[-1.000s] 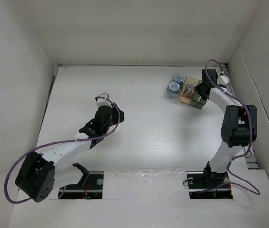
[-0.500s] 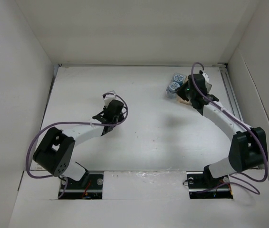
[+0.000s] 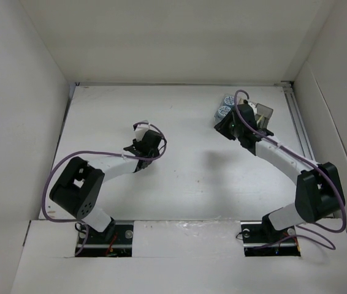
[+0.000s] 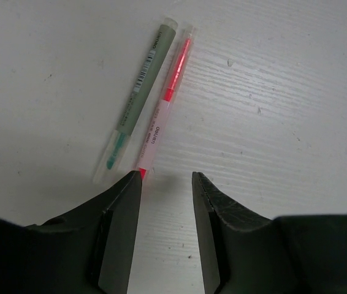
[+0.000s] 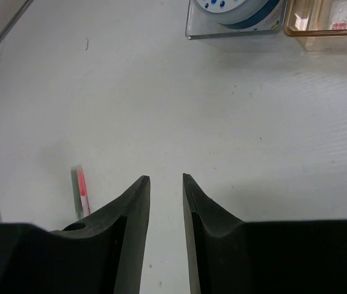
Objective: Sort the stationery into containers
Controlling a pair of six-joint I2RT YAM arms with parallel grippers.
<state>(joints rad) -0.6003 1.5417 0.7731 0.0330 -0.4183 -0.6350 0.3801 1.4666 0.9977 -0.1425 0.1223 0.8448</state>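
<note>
Two pens lie side by side on the white table: a grey-green pen (image 4: 140,98) and a pink pen (image 4: 164,107). My left gripper (image 4: 166,177) hovers open just short of their near ends, with nothing between its fingers; the pink pen's tip sits by the left fingertip (image 4: 133,184). My right gripper (image 5: 166,177) is open and empty over bare table, a little in front of the containers (image 3: 264,114). A blue cylinder (image 5: 241,7) stands in a clear box, next to a tan box (image 5: 327,21). In the top view, two blue cylinders (image 3: 224,111) show at the cluster's left.
White walls enclose the table on the left, back and right. A metal rail (image 3: 299,128) runs along the right edge. The pens also show far left in the right wrist view as a small pair (image 5: 80,190). Purple cables loop off both arms.
My right arm has drawn away from the containers, swinging left and nearer, its jaws closing partway. My left arm has folded in and its gripper has come down by the pens.
</note>
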